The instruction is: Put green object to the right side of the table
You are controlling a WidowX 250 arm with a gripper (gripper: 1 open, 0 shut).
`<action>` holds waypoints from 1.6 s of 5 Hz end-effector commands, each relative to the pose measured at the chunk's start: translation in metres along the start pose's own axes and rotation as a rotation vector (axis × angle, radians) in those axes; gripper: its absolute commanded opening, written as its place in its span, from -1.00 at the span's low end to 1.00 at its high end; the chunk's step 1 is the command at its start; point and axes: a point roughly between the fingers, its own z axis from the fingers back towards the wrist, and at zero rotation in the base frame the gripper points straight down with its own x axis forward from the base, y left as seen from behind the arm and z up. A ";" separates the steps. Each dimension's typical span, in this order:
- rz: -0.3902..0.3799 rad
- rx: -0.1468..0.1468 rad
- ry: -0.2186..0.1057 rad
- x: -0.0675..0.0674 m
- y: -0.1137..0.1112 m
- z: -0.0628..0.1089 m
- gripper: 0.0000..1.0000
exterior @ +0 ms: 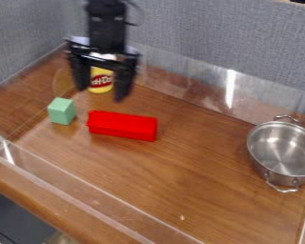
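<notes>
The green object (62,111) is a small pale-green cube resting on the left part of the brown wooden table (181,172). My gripper (100,88) hangs above the table, up and to the right of the cube, pointing down with its two black fingers spread wide and nothing between them. It stands in front of the yellow tub, partly covering it. No part of the gripper touches the cube.
A long red block (123,126) lies just right of the cube. A yellow tub with a white lid (102,78) stands behind the gripper. A steel pot (282,152) sits at the right. Low clear acrylic walls (232,91) edge the table.
</notes>
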 end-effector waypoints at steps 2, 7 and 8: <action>0.039 0.002 -0.136 -0.002 0.050 0.009 1.00; 0.074 -0.021 -0.148 0.028 0.071 -0.042 1.00; 0.075 -0.020 -0.146 0.029 0.070 -0.046 1.00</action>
